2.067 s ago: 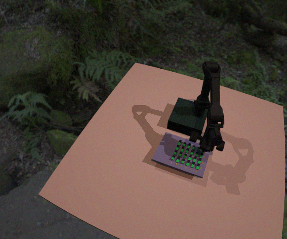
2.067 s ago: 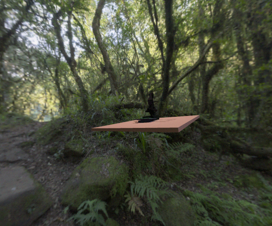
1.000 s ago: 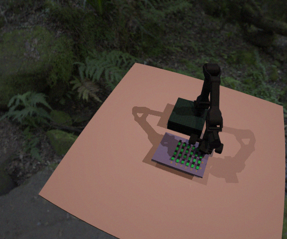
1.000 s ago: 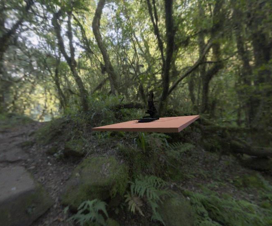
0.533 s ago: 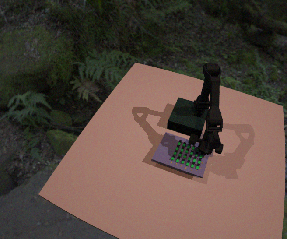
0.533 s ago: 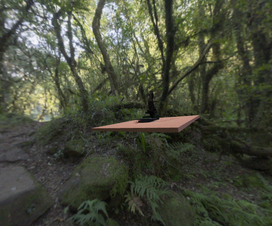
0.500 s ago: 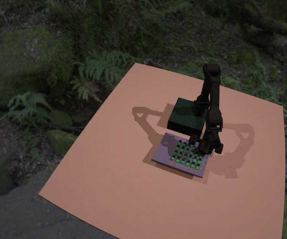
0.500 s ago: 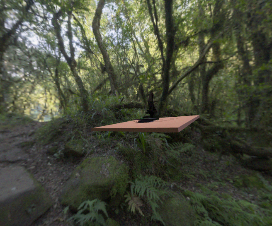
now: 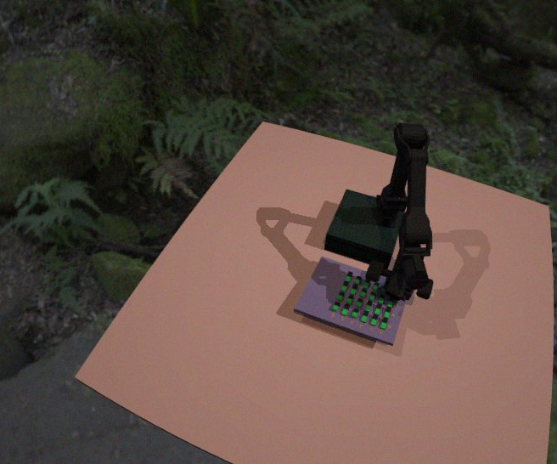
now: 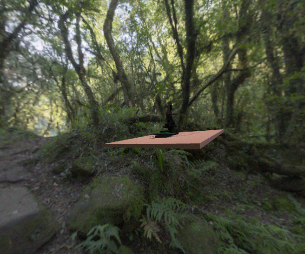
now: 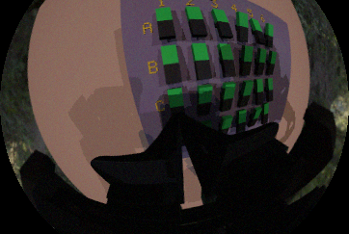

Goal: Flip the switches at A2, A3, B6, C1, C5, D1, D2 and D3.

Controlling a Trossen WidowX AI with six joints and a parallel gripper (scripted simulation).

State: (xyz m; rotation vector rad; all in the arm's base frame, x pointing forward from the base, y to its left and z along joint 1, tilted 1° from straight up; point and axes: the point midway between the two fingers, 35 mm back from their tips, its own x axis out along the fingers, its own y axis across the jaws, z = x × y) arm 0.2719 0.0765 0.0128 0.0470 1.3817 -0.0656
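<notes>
The purple switch panel [image 9: 318, 291] [image 11: 138, 57] lies on the table in front of the arm's base. It bears rows of green and black rocker switches with yellow letters and numbers. My gripper [image 9: 399, 294] [image 11: 177, 116] is shut and empty. It is low over the near left corner of the panel, at row D, columns 1 and 2. In the wrist view the fingers hide those two switches. Switch C1 [image 11: 174, 98] shows just beyond the fingertips, and switch A1 [image 11: 165, 21] is at the far left. In the exterior view the arm [image 10: 169, 120] is small and the panel's switches cannot be made out.
The panel rests on an orange table top [image 9: 209, 325] [image 10: 180, 140] [image 11: 77, 57]. The arm's dark green base box [image 9: 356, 224] stands right behind the panel. Forest ground with ferns and mossy rocks surrounds the table.
</notes>
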